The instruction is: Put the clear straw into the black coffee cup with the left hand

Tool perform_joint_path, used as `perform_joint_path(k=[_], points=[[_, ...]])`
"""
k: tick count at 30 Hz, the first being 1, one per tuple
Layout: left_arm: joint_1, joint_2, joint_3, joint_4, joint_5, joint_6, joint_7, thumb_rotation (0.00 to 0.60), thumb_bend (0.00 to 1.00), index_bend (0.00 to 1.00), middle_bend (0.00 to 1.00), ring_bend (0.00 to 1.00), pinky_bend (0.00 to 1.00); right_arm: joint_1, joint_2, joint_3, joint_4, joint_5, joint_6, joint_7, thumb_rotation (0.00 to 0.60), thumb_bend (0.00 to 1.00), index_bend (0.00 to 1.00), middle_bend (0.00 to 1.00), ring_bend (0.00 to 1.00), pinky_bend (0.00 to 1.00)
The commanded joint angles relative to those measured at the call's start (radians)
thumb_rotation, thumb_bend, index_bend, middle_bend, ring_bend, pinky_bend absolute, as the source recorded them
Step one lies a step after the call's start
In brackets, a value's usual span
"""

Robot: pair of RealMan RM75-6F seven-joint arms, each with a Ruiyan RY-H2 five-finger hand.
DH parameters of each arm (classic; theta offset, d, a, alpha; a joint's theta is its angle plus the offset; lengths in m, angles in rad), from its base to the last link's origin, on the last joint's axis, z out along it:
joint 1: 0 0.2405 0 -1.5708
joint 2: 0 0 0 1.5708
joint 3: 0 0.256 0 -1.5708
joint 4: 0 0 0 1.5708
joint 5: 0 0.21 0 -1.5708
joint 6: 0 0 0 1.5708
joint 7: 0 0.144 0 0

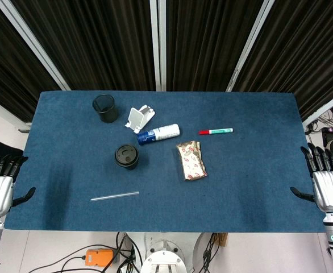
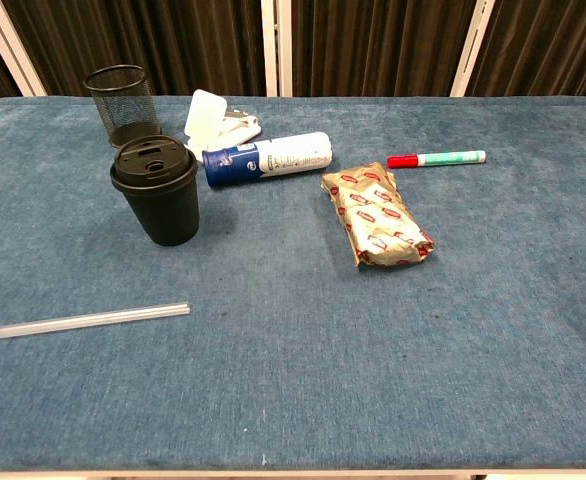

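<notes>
The clear straw [image 1: 115,197] [image 2: 89,320] lies flat on the blue table near the front left. The black coffee cup [image 1: 127,156] [image 2: 156,191] stands upright with its lid on, behind and slightly right of the straw. My left hand [image 1: 0,187] hangs off the table's left edge, fingers apart and holding nothing, well left of the straw. My right hand [image 1: 328,183] sits off the right edge, also open and empty. Neither hand shows in the chest view.
A black mesh pen holder [image 1: 105,108] [image 2: 123,104] stands at the back left. A white case [image 1: 140,118], a blue-and-white tube [image 1: 158,134], a patterned snack packet [image 1: 191,160] [image 2: 377,216] and a red-capped green marker [image 1: 216,131] lie around the middle.
</notes>
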Motion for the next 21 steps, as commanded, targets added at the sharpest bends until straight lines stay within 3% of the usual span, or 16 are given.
perform_joint_path(k=[1,8,16,21], points=[[0.001,0.000,0.003,-0.001,0.003,0.000,0.009,0.600,0.17,0.16,0.17,0.07,0.00,0.002,0.001,0.000,-0.001,-0.001,-0.002,-0.001,0.600,0.03,0.00,0.01,0.00,0.04],[-0.026,0.000,0.011,-0.043,0.036,-0.027,0.119,0.600,0.17,0.18,0.17,0.08,0.00,-0.009,0.016,0.004,-0.002,-0.004,0.024,0.002,0.600,0.03,0.00,0.01,0.00,0.04],[-0.100,-0.045,0.031,-0.121,0.066,-0.144,0.288,0.600,0.18,0.34,0.21,0.10,0.00,-0.030,0.034,0.002,0.001,-0.001,0.051,0.019,0.600,0.03,0.00,0.01,0.00,0.04],[-0.144,-0.097,0.048,-0.153,0.063,-0.231,0.368,0.600,0.18,0.38,0.21,0.10,0.00,-0.028,0.033,0.000,0.006,0.004,0.038,0.022,0.600,0.03,0.00,0.01,0.00,0.04]])
